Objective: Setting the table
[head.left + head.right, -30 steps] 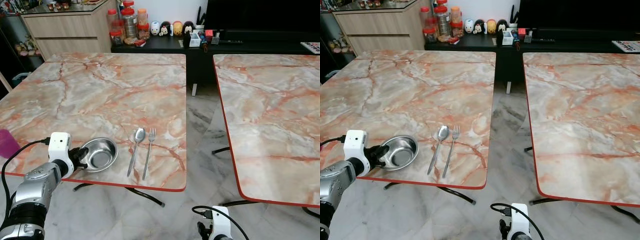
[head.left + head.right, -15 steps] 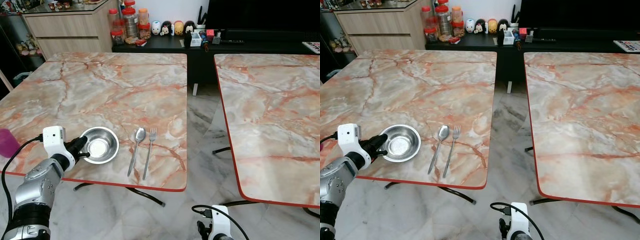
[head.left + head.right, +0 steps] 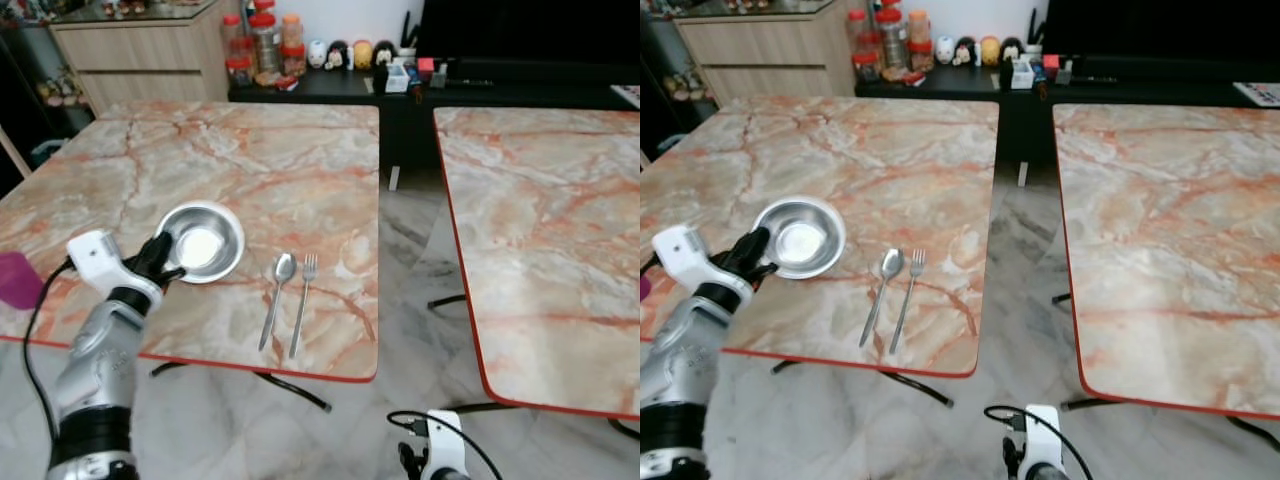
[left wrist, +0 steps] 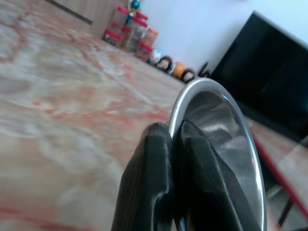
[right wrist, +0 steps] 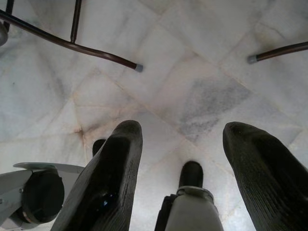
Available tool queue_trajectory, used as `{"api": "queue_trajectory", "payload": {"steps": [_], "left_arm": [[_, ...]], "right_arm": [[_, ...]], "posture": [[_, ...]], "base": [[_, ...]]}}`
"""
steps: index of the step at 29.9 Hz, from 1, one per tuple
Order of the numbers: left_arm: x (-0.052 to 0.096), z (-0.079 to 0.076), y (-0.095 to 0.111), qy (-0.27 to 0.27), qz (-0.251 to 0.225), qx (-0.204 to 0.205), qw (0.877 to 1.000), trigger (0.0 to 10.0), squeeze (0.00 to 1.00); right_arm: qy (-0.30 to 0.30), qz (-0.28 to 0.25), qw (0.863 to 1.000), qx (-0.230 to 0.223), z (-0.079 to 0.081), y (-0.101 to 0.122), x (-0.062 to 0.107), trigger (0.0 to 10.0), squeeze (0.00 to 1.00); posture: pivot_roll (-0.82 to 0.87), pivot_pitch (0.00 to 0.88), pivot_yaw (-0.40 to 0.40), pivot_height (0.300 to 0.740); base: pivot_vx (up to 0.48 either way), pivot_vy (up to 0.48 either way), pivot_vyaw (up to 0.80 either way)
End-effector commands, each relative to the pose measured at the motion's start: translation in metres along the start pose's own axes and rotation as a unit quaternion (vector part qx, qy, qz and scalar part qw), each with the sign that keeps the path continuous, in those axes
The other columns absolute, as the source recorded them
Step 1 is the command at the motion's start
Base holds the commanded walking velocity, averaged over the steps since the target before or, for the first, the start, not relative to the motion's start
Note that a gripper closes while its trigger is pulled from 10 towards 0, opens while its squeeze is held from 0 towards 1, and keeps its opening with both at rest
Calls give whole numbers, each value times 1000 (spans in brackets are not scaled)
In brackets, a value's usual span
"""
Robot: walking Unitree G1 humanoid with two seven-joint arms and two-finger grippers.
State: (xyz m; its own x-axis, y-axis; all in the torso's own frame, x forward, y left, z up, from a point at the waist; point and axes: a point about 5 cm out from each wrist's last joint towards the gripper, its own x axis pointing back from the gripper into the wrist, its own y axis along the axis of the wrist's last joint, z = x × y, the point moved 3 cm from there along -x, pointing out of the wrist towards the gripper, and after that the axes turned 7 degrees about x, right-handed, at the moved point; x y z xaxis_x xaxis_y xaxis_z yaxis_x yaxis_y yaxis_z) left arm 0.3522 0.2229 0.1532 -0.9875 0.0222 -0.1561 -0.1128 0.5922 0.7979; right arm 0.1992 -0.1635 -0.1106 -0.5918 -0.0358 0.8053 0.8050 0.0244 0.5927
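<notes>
Table (image 3: 300,170) of veined marble carries a spoon (image 3: 277,292) and fork (image 3: 302,300) side by side near its front edge. Left gripper (image 3: 165,262) pinches the bowl (image 3: 203,241) by its rim, fingers (image 4: 159,187) closed tight, bowl tilted over the tabletop. Right gripper (image 5: 185,168) hangs spread wide above the floor, holding nothing.

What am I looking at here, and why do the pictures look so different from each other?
This is a walking humanoid robot setting a table. Two pictures come from cameras in its head, looking down at a marble table. The other two come from cameras on its wrists. The left gripper is pinched shut on the rim of a steel bowl; the left wrist view shows its two black fingers clamping that rim up close. Beside the bowl lie a spoon and a fork, side by side. The right gripper hangs idle and open, pointing at the floor.
</notes>
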Motion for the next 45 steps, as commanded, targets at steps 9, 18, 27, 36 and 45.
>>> {"api": "queue_trajectory", "payload": {"steps": [9,18,27,36,45], "left_arm": [[-7,-12,-2,36,-56,51,996,10000,0],[-10,-11,11,43,-90,54,994,10000,0],[-13,-16,10,38,-93,55,993,10000,0],[-14,-18,8,39,-93,57,993,10000,0],[-16,-17,13,39,-98,53,993,10000,0]], "right_arm": [[-11,14,1000,15,-8,-8,2,10000,0],[-15,23,999,24,-14,-14,4,10000,0],[-17,27,999,44,-16,-9,3,10000,0],[-12,26,998,48,-12,-6,1,10000,0],[-9,27,999,42,-10,-10,2,10000,0]], "posture": [[19,0,18,740],[15,0,1,740],[28,0,-14,740],[26,0,-8,740],[24,0,1,740]], "base": [[0,0,0],[0,-94,0],[0,-289,0],[0,-307,0],[0,-454,0]]}}
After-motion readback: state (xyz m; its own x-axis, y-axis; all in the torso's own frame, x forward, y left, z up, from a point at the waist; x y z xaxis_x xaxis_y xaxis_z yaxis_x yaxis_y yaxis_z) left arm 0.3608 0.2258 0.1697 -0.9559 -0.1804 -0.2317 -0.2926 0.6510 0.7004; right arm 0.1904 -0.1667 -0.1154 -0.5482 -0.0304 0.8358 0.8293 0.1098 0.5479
